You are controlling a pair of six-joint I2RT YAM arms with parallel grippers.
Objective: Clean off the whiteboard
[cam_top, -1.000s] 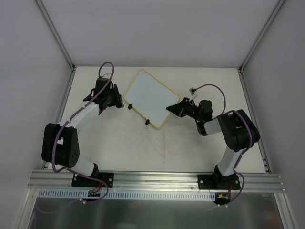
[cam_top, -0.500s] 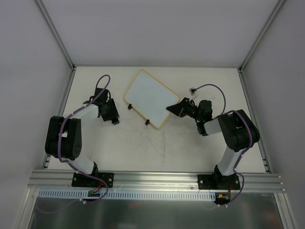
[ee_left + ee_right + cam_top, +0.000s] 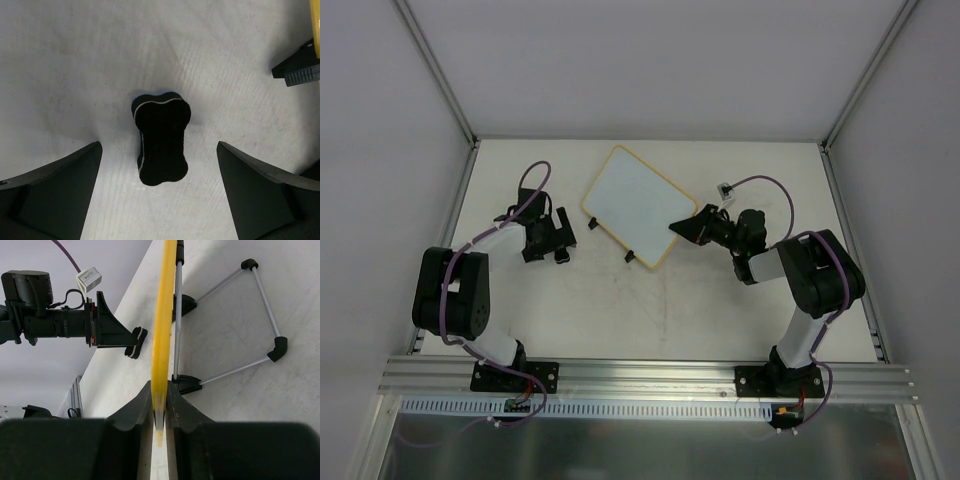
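Whiteboard (image 3: 638,205): smooth white face, smooth yellow frame, plastic by the look.
Wire stand (image 3: 277,346): thin bare metal rods, black plastic joints, slight sheen.
Eraser (image 3: 161,137): black, matt, felt-like, thin pale seam.
Table (image 3: 75,60): white, matt, finely streaked, scuffed grey in places.
Rail (image 3: 650,375): bare aluminium, brushed, dull shine.
Cable (image 3: 761,179): purple, smooth plastic sheath.
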